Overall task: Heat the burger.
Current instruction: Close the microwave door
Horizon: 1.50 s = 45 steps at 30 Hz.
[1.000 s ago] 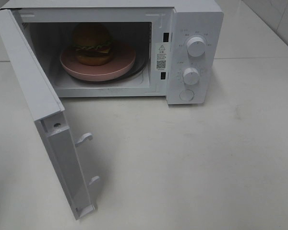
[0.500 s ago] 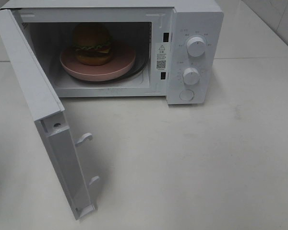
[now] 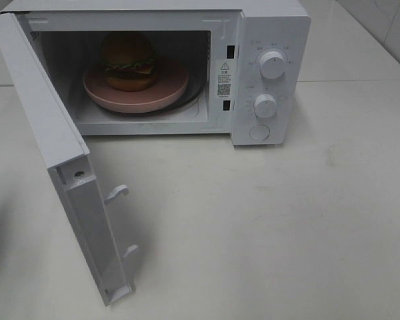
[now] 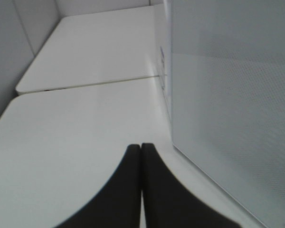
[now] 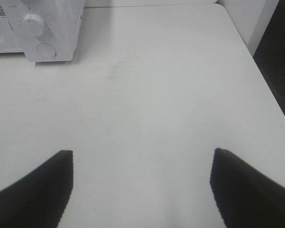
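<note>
White microwave (image 3: 273, 27) at back of pale worktop (image 3: 253, 227), door (image 3: 47, 127) swung wide open on left side. Burger (image 3: 128, 61) inside cavity, upright on round pink plate (image 3: 167, 93). Control panel right of cavity: upper knob (image 3: 273, 65), lower knob (image 3: 265, 105), round button (image 3: 259, 132) beneath.

Left hand (image 4: 141, 147), seen from its wrist camera: dark fingers pressed together, nothing between them, low over worktop, just beside door's dotted outer face.

Right hand (image 5: 141, 153), seen from its wrist camera: fingers spread wide, nothing between them, above worktop, well apart from microwave front.
</note>
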Tool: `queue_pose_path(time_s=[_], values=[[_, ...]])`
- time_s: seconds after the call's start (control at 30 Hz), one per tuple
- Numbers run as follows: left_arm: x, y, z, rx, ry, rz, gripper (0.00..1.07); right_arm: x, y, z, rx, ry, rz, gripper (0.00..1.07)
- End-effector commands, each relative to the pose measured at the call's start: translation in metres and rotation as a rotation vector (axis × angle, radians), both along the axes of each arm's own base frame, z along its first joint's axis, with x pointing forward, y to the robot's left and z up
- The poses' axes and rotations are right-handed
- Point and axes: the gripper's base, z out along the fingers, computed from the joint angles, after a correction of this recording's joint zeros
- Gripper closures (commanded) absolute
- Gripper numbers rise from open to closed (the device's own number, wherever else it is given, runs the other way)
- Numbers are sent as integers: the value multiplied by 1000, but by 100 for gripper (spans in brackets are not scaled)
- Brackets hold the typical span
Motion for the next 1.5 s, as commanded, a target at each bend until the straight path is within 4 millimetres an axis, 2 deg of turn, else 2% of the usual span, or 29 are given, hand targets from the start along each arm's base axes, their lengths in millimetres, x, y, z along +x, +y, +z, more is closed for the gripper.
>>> queue_pose_path(time_s=[0.03, 0.13, 0.23, 0.53, 0.6, 0.73, 0.93, 1.23, 1.27, 1.4, 1.43, 1.5], values=[[9, -12, -7, -16, -25, -132, 107, -4, 0, 0, -9, -35, 9, 31], [11, -14, -8, -15, -37, -168, 107, -4, 0, 0, -9, -35, 9, 31], [18, -26, -14, -39, -99, -298, 107, -4, 0, 0, -9, -35, 9, 31], [33, -35, -26, -115, -132, -363, 107, -4, 0, 0, -9, -35, 9, 31], [38, -47, -31, -122, -112, -401, 107, -4, 0, 0, -9, -35, 9, 31], [41, -58, -35, -148, -93, -404, 107, -4, 0, 0, -9, -35, 9, 31], [36, -87, -43, -122, -73, -419, 107, -4, 0, 0, -9, -35, 9, 31], [31, -116, -41, -117, -137, -422, 107, -4, 0, 0, -9, -35, 9, 31], [34, -124, -40, -131, -146, -408, 107, -4, 0, 0, -9, -35, 9, 31], [40, -136, -36, -162, -164, -374, 107, -4, 0, 0, -9, -35, 9, 31], [44, -146, -34, -182, -174, -361, 107, -4, 0, 0, -9, -35, 9, 31], [47, -150, -33, -193, -180, -348, 107, -4, 0, 0, -9, -35, 9, 31]])
